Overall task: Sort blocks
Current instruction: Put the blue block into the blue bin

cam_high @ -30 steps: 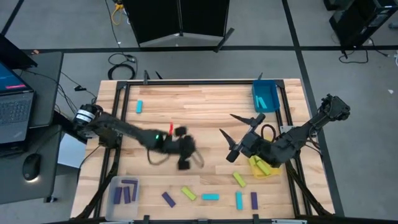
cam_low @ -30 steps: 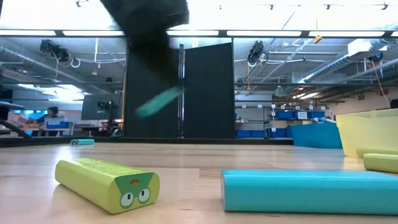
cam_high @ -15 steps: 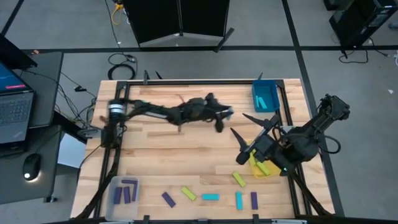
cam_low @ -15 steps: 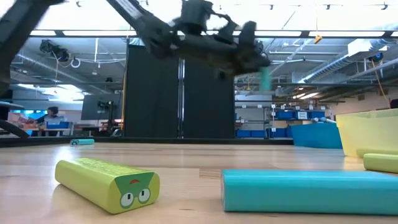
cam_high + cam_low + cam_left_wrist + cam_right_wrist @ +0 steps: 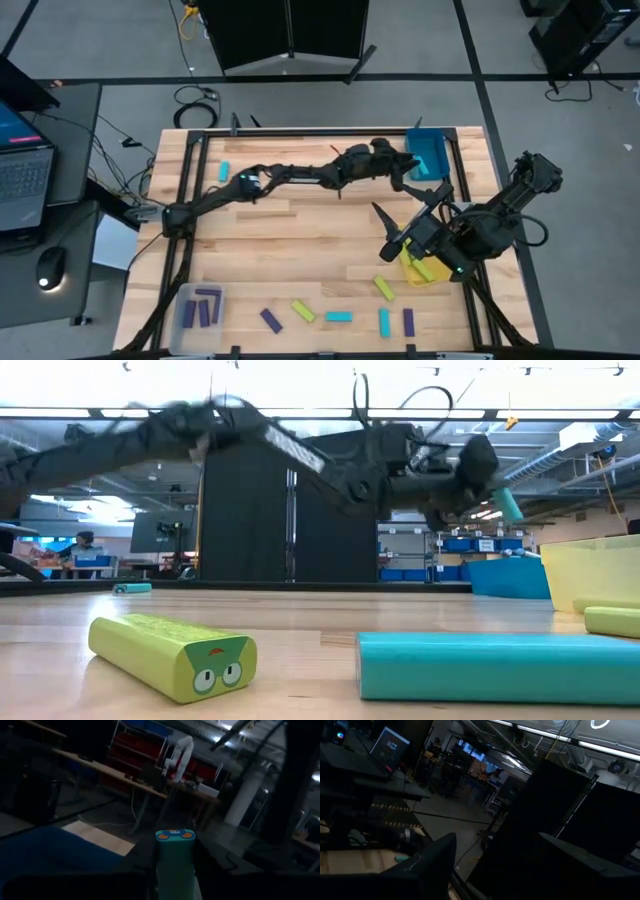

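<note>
My left arm reaches across the table, and its gripper (image 5: 405, 178) hangs in the air at the left rim of the blue tray (image 5: 430, 152), shut on a cyan block (image 5: 175, 862). The low view shows that block (image 5: 510, 506) sticking out past the gripper (image 5: 478, 472), above the blue tray (image 5: 508, 576). My right gripper (image 5: 389, 232) is open and holds nothing, left of the yellow tray (image 5: 421, 270). Loose blocks lie flat along the near edge: purple (image 5: 270, 320), green (image 5: 303, 311), cyan (image 5: 338, 317). One cyan block (image 5: 224, 171) lies far left. My left gripper pinches the cyan block between its two fingers, and the block lies along them. The block's free end, with a cartoon face (image 5: 175, 835), sticks out past the fingertips. The block is lifted clear and tilts down toward the blue tray in the low view.
A clear tray (image 5: 200, 305) with purple blocks sits at the near left corner. More blocks lie near right: green (image 5: 384, 288), cyan (image 5: 384, 322), purple (image 5: 408, 321). A green block (image 5: 172, 650) and a cyan block (image 5: 495, 665) lie close to the low camera. A laptop sits off the table's left.
My left gripper has swung fast from the table's middle up and toward the far right, carrying the cyan block to the blue tray's left rim; the arm is now stretched out. My right gripper has drawn back a little toward the table's right, still open.
</note>
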